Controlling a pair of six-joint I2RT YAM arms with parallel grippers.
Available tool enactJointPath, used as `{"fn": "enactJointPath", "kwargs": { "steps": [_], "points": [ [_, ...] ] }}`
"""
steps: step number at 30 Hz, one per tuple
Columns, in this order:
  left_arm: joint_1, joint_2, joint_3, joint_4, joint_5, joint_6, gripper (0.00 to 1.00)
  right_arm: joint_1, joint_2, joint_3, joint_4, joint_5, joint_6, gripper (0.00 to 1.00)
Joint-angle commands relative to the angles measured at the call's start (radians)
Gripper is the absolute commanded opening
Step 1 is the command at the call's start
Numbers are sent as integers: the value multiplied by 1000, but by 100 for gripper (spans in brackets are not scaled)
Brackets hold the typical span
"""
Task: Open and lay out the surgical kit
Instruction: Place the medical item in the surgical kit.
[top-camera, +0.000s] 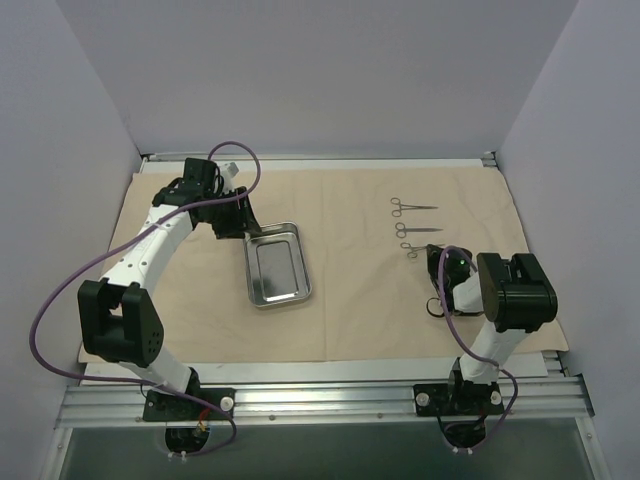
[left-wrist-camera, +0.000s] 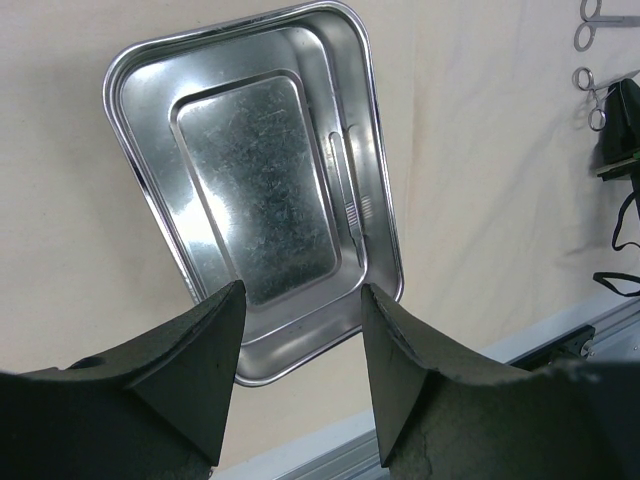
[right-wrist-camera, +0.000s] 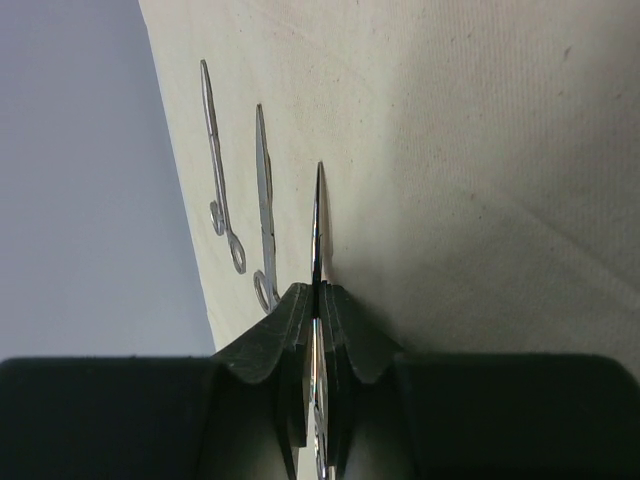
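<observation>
Left fingers (left-wrist-camera: 195, 350): spread, poised over 1 end of the steel tray (left-wrist-camera: 260, 190), which sits on the unfolded cloth wrap (top-camera: 360, 300). Right fingers (right-wrist-camera: 290, 330): pinching 1 instrument (right-wrist-camera: 318, 215) beside 2 forceps (top-camera: 413, 207) lying on the cloth wrap.

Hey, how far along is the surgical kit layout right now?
Done: the cloth wrap lies spread flat, with the first forceps and second forceps set side by side on it. In hand: the right claw is shut on a third instrument next to them. To do: a thin tool lies in the tray, with the left claw open above it.
</observation>
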Motion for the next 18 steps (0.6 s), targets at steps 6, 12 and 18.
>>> {"fn": "enactJointPath", "kwargs": {
  "steps": [6, 12, 18],
  "points": [
    [9, -11, 10, 22, 17, 21, 59, 8, -14, 11, -89, 5, -41, 11],
    [9, -13, 10, 23, 17, 22, 61, 11, -63, 11, -167, -9, -58, 25],
    [12, -8, 19, 22, 13, 27, 63, 19, -220, 77, -553, 5, -110, 50]
  ]
}}
